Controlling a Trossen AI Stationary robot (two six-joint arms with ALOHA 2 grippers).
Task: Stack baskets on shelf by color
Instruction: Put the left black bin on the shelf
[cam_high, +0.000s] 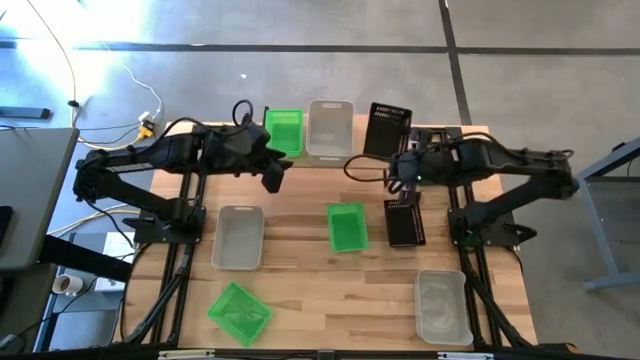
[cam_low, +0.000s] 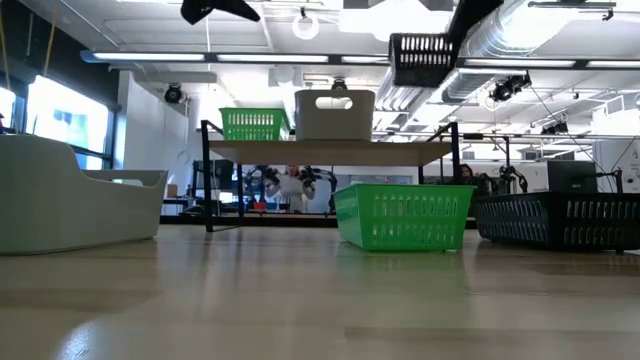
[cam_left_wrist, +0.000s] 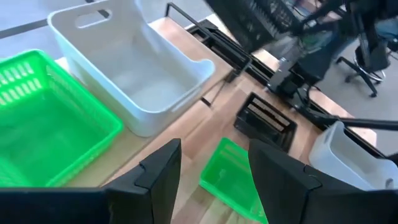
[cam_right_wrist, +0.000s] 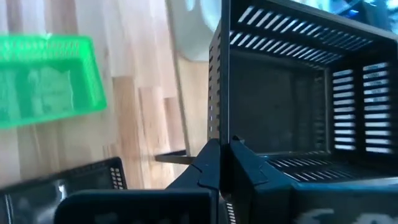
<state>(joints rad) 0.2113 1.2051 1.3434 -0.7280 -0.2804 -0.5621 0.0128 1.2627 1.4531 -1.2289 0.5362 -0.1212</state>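
A black basket (cam_low: 430, 58) hangs in the air over the right end of the shelf (cam_low: 330, 151), held by my right gripper (cam_high: 395, 152). It shows again as the black basket (cam_right_wrist: 286, 93) in the right wrist view. On the shelf stand a green basket (cam_high: 283, 130) and a whitish basket (cam_high: 330, 128), each on its base. My left gripper (cam_left_wrist: 214, 177) is open and hovers just near of the shelf's left part, above the table, touching nothing. On the table sit two green baskets (cam_high: 347, 226) (cam_high: 239, 312), two whitish ones (cam_high: 239, 236) (cam_high: 442, 305) and one black basket (cam_high: 405, 222). My right gripper pinches the black basket's side wall (cam_right_wrist: 222, 124), the wall that faces the table's near edge. One finger is inside the basket and one outside. The basket is lifted clear above the shelf top and sits roughly level, its opening upward.
The shelf's right end (cam_low: 440, 150) under the held basket is bare. The black table basket (cam_low: 560, 218) lies just near of the shelf, below my right arm. Black frame rails (cam_high: 180, 270) run along both table sides.
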